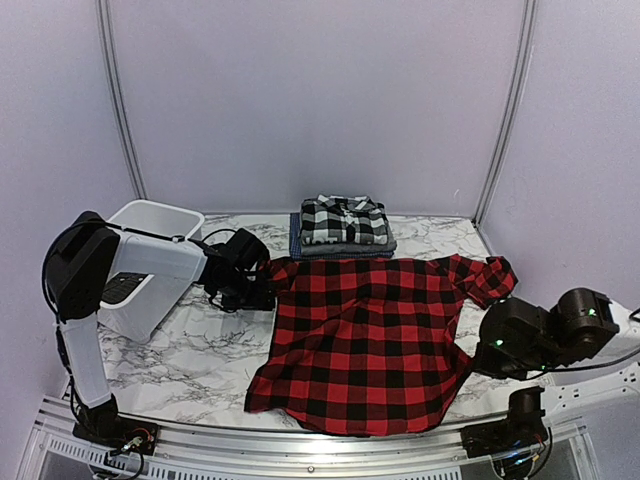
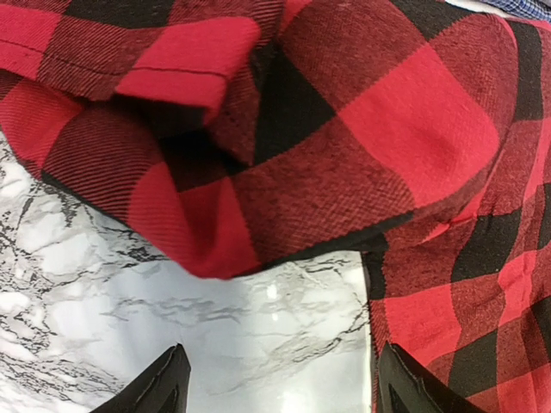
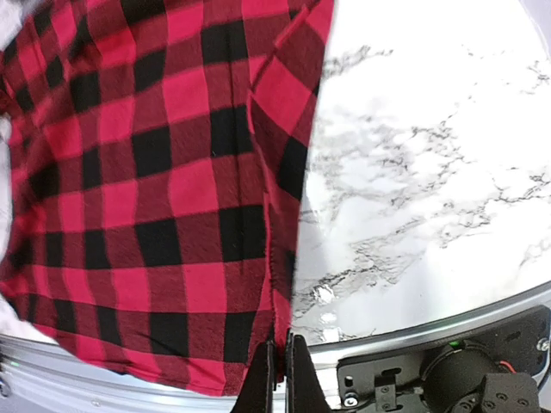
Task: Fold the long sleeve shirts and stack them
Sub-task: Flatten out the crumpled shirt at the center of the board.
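Red-and-black shirt point(image 1: 365, 340) lies spread flat mid-desk point(image 1: 200, 350), collar end toward 12 o'clock. The left gripper point(image 2: 280, 391) is at the shirt's 10 o'clock corner, fingers spread wide over bare marble with the bunched sleeve just ahead. At the shirt's 4 o'clock, the right gripper point(image 3: 277, 377) is pressed together on the side edge and looks to be pinching the cloth.

The sleeve fold looks to be the step in hand. To do it well, the left should slide low under that sleeve fold and take the whole thickness, then carry it toward 3 o'clock while the right keeps the edge taut.

The black-and-white plaid shirt point(image 1: 343, 220) tops the folded pile at 12 o'clock. No brand, label or writing is readable anywhere.
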`<state>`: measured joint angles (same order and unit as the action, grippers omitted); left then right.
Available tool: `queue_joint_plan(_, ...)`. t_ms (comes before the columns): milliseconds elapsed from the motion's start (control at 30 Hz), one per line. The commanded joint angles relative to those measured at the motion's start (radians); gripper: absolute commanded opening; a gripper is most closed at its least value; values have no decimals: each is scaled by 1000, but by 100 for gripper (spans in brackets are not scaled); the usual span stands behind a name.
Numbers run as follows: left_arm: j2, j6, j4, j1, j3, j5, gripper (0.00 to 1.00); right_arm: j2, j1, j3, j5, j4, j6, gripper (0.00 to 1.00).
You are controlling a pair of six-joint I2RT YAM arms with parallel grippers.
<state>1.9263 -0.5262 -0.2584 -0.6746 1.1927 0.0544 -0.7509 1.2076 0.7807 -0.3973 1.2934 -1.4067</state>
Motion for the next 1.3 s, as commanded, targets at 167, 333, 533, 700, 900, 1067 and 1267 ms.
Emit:
queue_joint_plan(167, 4, 4, -111, 12, -38, -4, 79, 153, 9, 63, -170, 63, -105, 0)
queue_joint_plan(333, 3, 12, -113, 12, -29, -6, 79, 213, 9, 92, -215, 78, -80, 9)
queue_joint_plan(533, -1, 13, -117, 12, -22, -11, 79, 270, 9, 102, -265, -26, 53, 27)
queue_joint_plan(700, -20, 15, -116, 8, -11, -51, 79, 150, 9, 86, -251, -207, 224, 45)
queue_joint_plan(900, -84, 16, -117, -12, 7, -98, 79, -168, -66, 54, -36, -536, 479, 47)
queue_joint_plan(1067, -116, 7, -116, -51, 35, -129, 79, -368, -148, 5, 139, -785, 568, 44)
queue_joint_plan(1267, -77, -6, -101, -94, 88, -181, 79, -612, -173, 17, 262, -1005, 677, 41)
